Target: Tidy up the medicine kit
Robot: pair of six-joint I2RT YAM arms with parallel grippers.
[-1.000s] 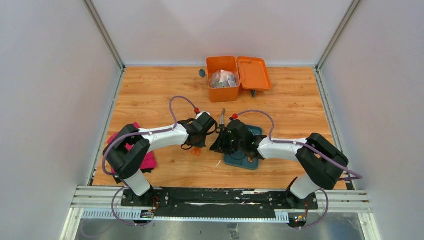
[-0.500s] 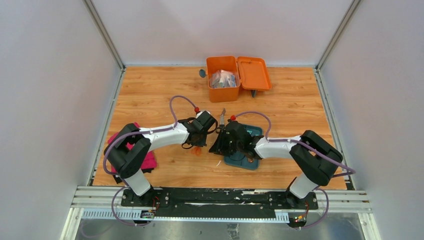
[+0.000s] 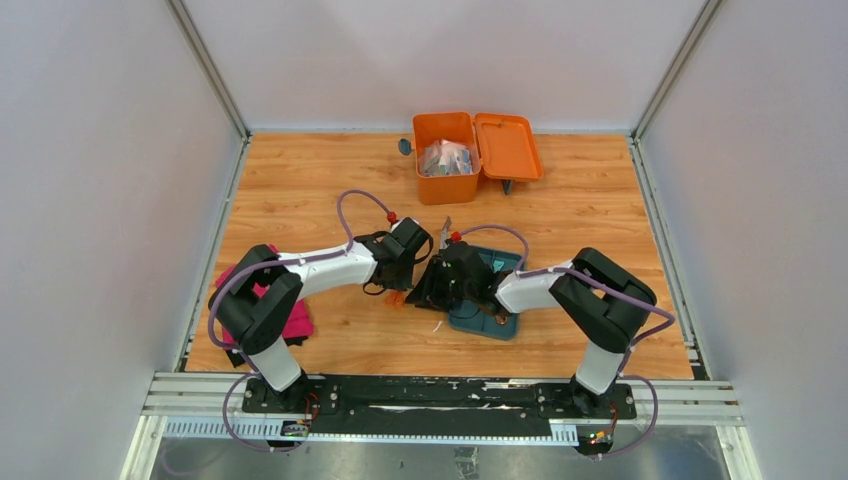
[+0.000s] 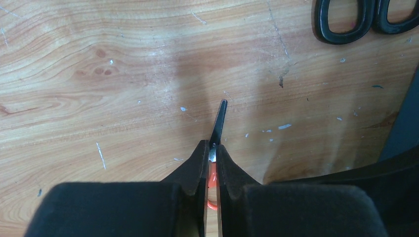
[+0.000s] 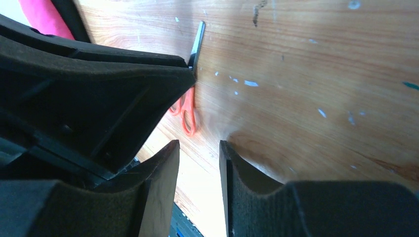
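left gripper [image 4: 211, 148]: clamped tight on small orange-handled scissors [image 4: 219, 117], pinching the blades. The tip pokes out ahead and the handles sit back between the fingers.
right gripper [image 5: 197, 153]: jaws part open with nothing between them. It sits low over the table [image 3: 300, 190], just beside the left gripper.
step (judged): looks like a left-to-right handover of the scissors, though it could be left carrying them alone.
doing it well: right should take the orange handles, clear of left's pads. It needs a firm grip before left lets go, with the blades kept closed and flat.
medicine kit [image 3: 446, 188]: at the far edge of the table, well apart from both grippers. Its lid [image 3: 507, 147] lies open to the right and packets [image 3: 445, 158] are inside.
teal tray [image 3: 505, 262]: under the right arm, so watch clearance when swinging out.
risk: a thin blade can pivot in the pinch.
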